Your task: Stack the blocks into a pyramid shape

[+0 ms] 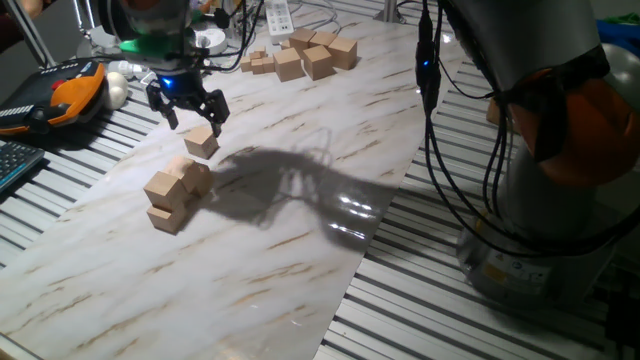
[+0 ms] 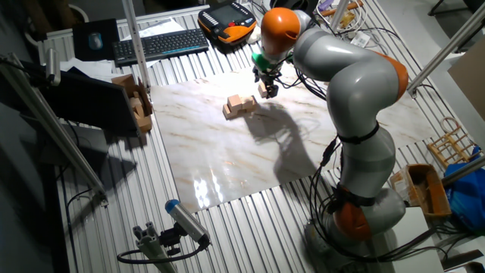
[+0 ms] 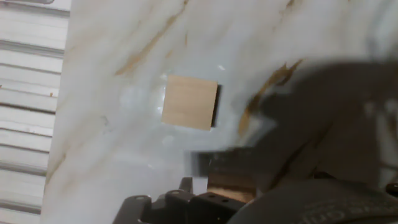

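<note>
You see a marble-patterned tabletop (image 1: 300, 200) crossing one fixed view. The gripper (image 1: 190, 108) hangs in the upper left of that frame, its dark fingers spread apart and holding nothing. Directly beneath it lies a single block (image 1: 201, 142), a plain tan wooden cube. The fingertips do not touch the block. Just below and left of it, several more cubes form a small heap (image 1: 172, 193), the start of the pyramid shape, at least two levels high. A spare pile of blocks (image 1: 305, 55) rests along the top edge, well apart.

In the hand view a lone cube (image 3: 189, 102) appears square-on, left of centre.

Judging by looks, each cube is light, rigid and smooth-sided. You would best grasp one across two opposite flat faces, squarely, since a corner grip could let it twist or slip.
</note>
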Available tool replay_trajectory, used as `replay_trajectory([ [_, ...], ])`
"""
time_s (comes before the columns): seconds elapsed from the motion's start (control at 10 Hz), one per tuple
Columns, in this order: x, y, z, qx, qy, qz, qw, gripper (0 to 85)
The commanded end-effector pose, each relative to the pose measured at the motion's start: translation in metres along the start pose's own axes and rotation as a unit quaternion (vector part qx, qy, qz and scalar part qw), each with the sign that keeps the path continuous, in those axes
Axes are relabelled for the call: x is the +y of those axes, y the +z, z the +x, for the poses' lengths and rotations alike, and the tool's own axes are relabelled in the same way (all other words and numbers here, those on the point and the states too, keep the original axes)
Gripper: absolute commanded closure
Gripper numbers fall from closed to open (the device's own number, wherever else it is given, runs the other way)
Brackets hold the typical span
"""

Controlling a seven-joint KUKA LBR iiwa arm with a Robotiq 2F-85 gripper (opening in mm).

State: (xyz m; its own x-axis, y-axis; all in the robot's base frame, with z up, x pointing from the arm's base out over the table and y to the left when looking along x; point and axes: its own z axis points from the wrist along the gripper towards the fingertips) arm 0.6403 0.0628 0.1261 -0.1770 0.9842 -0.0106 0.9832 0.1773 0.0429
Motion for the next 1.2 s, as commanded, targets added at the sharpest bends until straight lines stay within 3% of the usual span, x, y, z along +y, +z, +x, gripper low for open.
replay_trajectory([
  [0.0,0.003,0.006,-0.004,-0.002,0.008,-0.002,1.0000,0.0],
  [0.3,0.016,0.018,-0.018,-0.005,0.055,-0.002,0.9985,0.0],
  [0.5,0.022,0.026,-0.027,0.003,0.086,-0.004,0.9962,0.0],
  [0.7,0.025,0.034,-0.031,-0.002,0.099,-0.012,0.9950,0.0],
  [1.1,0.029,0.039,-0.037,-0.007,0.105,-0.013,0.9944,0.0],
])
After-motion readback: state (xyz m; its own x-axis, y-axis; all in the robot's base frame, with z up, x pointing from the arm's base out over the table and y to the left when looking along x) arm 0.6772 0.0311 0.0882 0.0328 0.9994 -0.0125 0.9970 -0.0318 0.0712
